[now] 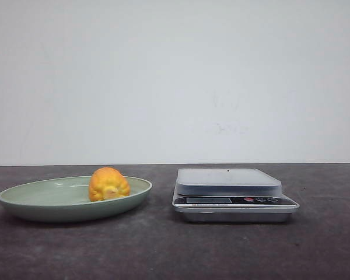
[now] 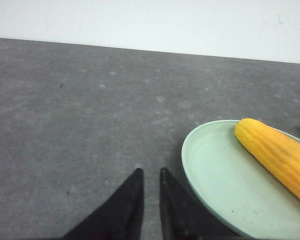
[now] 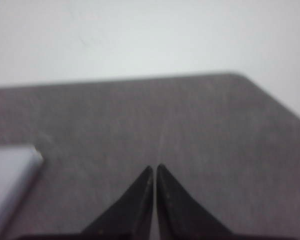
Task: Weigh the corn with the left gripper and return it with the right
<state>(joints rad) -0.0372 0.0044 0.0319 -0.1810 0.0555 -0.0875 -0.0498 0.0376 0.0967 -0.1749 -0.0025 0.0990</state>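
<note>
From my seat the front cam shows neither arm at all. Left wrist cam chops off the corn (image 2: 277,155) and the green plate (image 2: 215,185) at the frame edge, so I can't see the cob's far end. Right wrist cam is blurry, with only a pale corner of the scale (image 3: 10,175) poking in. Scale's display (image 1: 208,200) is too small to read.

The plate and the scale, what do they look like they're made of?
The plate looks like matte pale-green plastic or melamine: even colour, dull sheen, thin rim. The scale seems to have a brushed-metal platform, silvery grey, over a dark panel with buttons; it could be painted plastic.
</note>
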